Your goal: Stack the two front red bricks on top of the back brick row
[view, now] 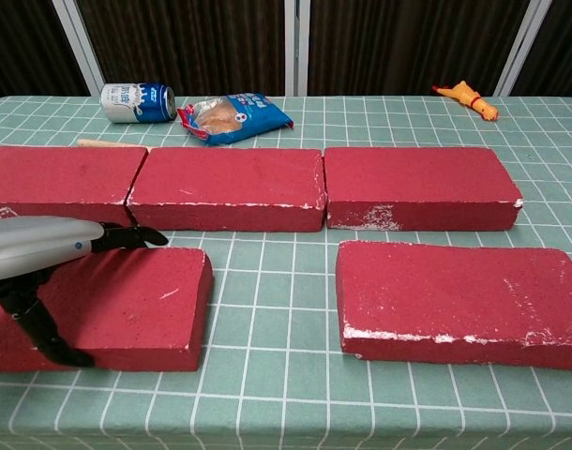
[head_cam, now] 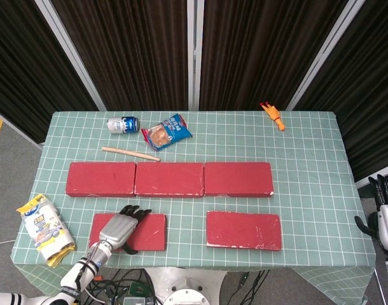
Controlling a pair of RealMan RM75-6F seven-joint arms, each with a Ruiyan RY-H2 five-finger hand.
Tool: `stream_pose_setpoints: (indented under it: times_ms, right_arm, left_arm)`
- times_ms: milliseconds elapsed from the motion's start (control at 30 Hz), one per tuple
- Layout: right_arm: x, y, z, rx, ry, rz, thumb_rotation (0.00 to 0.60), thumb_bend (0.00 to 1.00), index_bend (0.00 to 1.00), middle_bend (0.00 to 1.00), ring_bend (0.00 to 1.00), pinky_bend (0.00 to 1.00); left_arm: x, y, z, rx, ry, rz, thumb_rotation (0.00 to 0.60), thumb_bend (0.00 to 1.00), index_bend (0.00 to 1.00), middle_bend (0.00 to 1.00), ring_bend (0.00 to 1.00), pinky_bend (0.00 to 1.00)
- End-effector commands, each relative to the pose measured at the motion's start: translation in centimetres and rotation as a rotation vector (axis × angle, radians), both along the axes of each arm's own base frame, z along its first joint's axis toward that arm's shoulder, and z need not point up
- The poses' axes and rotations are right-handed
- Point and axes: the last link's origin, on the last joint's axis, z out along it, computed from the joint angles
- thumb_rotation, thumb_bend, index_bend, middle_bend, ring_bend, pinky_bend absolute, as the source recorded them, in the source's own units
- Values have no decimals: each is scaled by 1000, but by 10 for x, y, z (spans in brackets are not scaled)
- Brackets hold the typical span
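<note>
Two red bricks lie in front: the front left brick [head_cam: 149, 232] [view: 145, 295] and the front right brick [head_cam: 243, 230] [view: 464, 295]. Behind them runs the back brick row [head_cam: 170, 179] [view: 230, 187], three bricks end to end. My left hand [head_cam: 119, 227] [view: 42, 246] lies across the front left brick, fingertips slightly past its back edge and thumb down against its front face, gripping it across its width. The brick rests flat on the table. My right hand [head_cam: 386, 213] hangs off the table's right edge with its fingers apart and nothing in it.
Behind the row lie a wooden stick [head_cam: 130, 154], a can [head_cam: 123, 124] on its side, a blue snack bag [head_cam: 166, 131] and an orange toy [head_cam: 272, 115]. A yellow packet [head_cam: 44, 229] sits at the front left corner of the green gridded table [head_cam: 308, 159].
</note>
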Motion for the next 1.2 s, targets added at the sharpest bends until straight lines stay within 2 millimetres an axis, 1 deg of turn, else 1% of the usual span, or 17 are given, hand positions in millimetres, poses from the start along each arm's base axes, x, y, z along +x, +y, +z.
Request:
stream_pose_setpoints:
  times_ms: [33,200,333,433,467,533,667,767,900,1067,1200]
  right_arm:
    - [0,0,1,-5,-2,-1,600,177,0,0,0,0]
    - [0,0,3,-8,-4,-1,600,177,0,0,0,0]
    - [0,0,5,-16,-7,0,600,177,0,0,0,0]
    - [0,1,8,-24,-9,2,600,177,0,0,0,0]
    - [0,1,9,-26,-8,-1,600,177,0,0,0,0]
    - [1,2,11,-29,-7,-4,600,177,0,0,0,0]
    - [6,3,15,-44,0,5,600,177,0,0,0,0]
    - [10,3,16,-52,0,17,600,177,0,0,0,0]
    - [16,2,16,-52,0,30,600,177,0,0,0,0]
    - [20,2,14,-45,6,31,600,177,0,0,0,0]
    - [22,2,13,-44,10,26,600,177,0,0,0,0]
  left_arm:
    - [7,-1,8,18,-2,-25,600,71,52,201,0,1]
    - [22,-1,27,41,-11,-64,600,75,52,214,0,1]
    - [36,11,46,69,-18,-80,600,76,64,220,0,1]
    - [46,31,61,109,-37,-87,600,76,83,230,0,2]
    - [49,41,65,124,-40,-88,600,76,84,231,0,3]
    - [54,59,72,138,-40,-90,600,76,84,231,0,5]
    - [62,89,78,136,-58,-71,600,76,84,232,0,5]
    - [64,106,78,128,-71,-51,600,76,84,236,0,5]
    - [65,127,68,101,-80,-29,600,76,84,237,0,4]
    - [63,144,52,59,-72,-14,600,76,91,246,0,3]
    - [62,154,41,38,-70,-8,600,76,94,248,0,3]
